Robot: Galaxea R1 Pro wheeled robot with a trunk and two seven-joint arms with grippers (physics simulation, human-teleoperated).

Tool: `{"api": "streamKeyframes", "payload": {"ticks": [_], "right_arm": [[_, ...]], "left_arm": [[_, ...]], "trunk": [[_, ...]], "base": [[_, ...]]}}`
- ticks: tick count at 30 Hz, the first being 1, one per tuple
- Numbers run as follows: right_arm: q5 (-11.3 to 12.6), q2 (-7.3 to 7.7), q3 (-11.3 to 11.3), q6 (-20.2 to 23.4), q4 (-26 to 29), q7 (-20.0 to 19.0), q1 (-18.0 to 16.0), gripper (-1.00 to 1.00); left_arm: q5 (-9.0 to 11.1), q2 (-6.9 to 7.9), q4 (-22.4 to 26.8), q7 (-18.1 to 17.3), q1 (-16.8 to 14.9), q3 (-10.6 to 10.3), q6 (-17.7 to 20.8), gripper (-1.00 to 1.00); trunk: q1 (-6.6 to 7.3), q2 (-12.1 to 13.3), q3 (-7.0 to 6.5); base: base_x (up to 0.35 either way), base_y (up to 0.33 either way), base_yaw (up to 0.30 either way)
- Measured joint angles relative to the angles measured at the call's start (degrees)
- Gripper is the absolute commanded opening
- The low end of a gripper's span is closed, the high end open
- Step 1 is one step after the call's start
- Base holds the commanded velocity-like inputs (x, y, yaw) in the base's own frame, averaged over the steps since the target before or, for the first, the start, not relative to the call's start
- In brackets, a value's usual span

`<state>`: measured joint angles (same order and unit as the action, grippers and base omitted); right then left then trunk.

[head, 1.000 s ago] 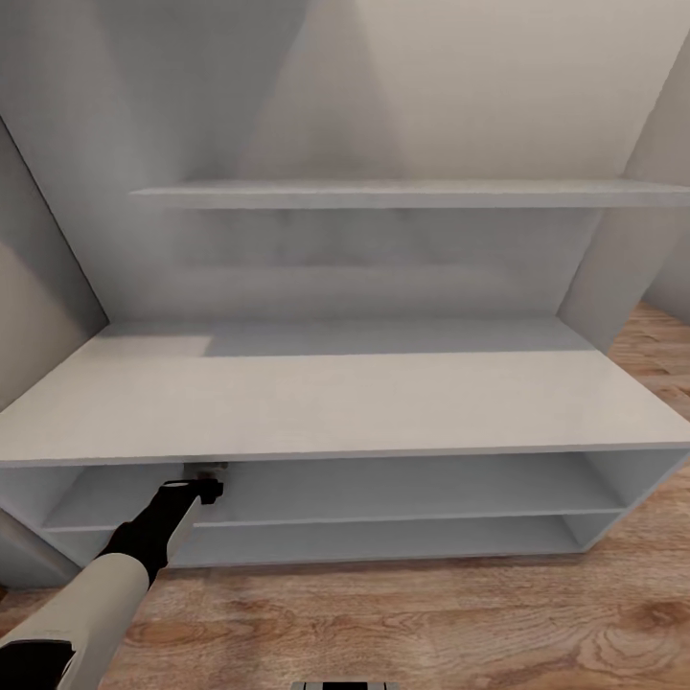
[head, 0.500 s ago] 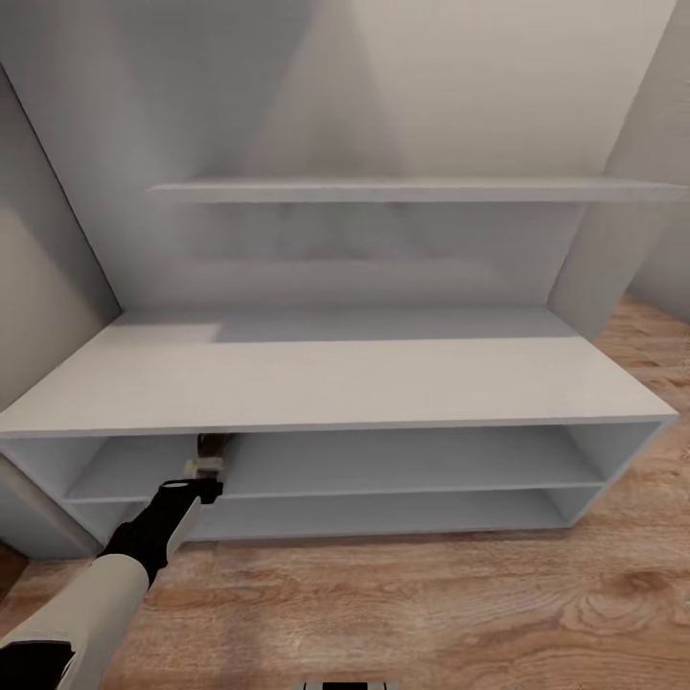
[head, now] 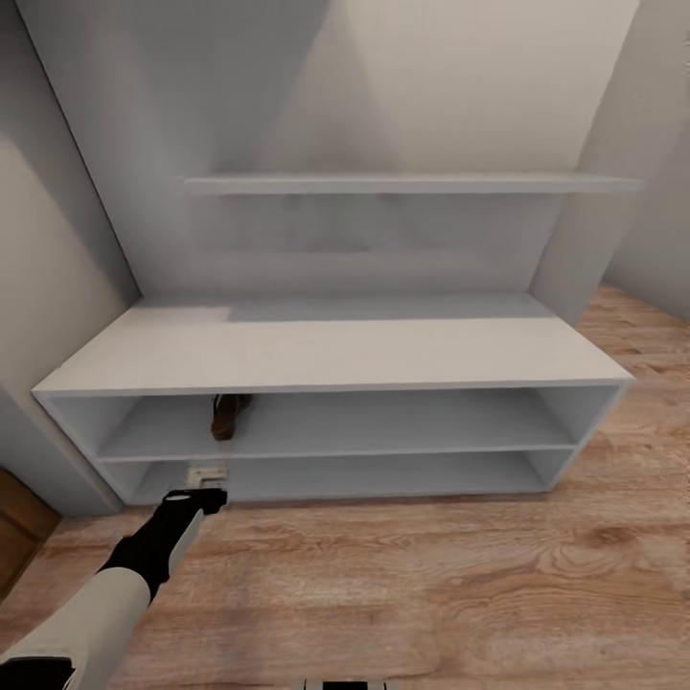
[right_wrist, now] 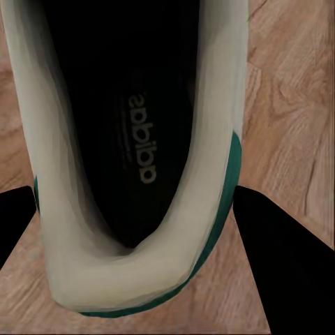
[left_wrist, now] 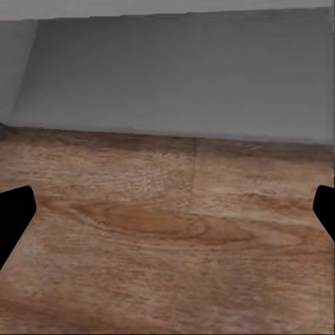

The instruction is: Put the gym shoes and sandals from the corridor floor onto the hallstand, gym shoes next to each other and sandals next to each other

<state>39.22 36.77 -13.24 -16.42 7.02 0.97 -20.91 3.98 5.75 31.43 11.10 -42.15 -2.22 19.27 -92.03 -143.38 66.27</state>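
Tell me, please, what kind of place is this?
Probably a home corridor or entryway. A light grey shoe rack stands against the wall on wood-plank floor, with a brown sandal on its upper open shelf. A white gym shoe sits between the right hand's fingers.

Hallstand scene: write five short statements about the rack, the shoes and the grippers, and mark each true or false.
1. A brown sandal lies on the upper open shelf of the hallstand. True.
2. The left gripper holds a sandal. False: its fingers stand wide apart over bare corridor floor.
3. The bench top carries a gym shoe. False: nothing sits on it.
4. The right wrist view looks into a white gym shoe with a teal-green sole. True.
5. The gym shoe is on the rack. False: wood floor shows around it.
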Motion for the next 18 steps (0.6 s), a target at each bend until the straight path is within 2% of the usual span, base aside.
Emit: {"api": "streamKeyframes", "payload": {"ticks": [3,6,8,11,13,15,18], "right_arm": [[0.0,-0.02,0.0,0.0,0.0,0.0,0.0,-1.0],[0.0,-0.04,0.0,0.0,0.0,0.0,0.0,-1.0],[0.0,-0.09,-0.1,0.0,0.0,0.0,0.0,-1.0],[0.0,-0.1,-0.1,0.0,0.0,0.0,0.0,-1.0],[0.0,-0.31,0.0,0.0,0.0,0.0,0.0,-1.0],[0.0,-0.36,0.0,0.0,0.0,0.0,0.0,-1.0],[0.0,-0.48,0.0,0.0,0.0,-0.1,0.0,-1.0]], "left_arm": [[0.1,0.09,0.5,-0.6,4.1,0.1,-5.2,1.0],[0.3,0.36,0.6,-1.4,6.5,0.2,-8.6,1.0],[0.5,0.72,0.5,-4.3,10.2,0.4,-13.7,1.0],[0.4,0.87,0.5,-7.0,12.9,0.6,-16.9,1.0],[0.5,1.82,0.3,-13.1,18.2,0.6,-23.8,1.0],[0.5,2.47,0.2,-15.9,20.0,0.6,-26.5,1.0],[0.4,4.02,-0.3,-23.1,23.1,0.6,-30.5,1.0]], "trunk": [[0.0,0.0,0.0],[0.0,0.0,0.0],[0.01,0.0,0.01],[0.03,0.0,0.0],[0.03,0.0,0.01],[0.03,0.0,0.0],[0.04,0.0,0.0]], "base": [[-0.336,0.0,0.0],[-0.325,0.0,0.0],[-0.159,0.0,0.0],[-0.083,0.0,0.0],[-0.027,0.0,0.0],[-0.016,0.0,0.0],[-0.007,0.0,0.0]]}}
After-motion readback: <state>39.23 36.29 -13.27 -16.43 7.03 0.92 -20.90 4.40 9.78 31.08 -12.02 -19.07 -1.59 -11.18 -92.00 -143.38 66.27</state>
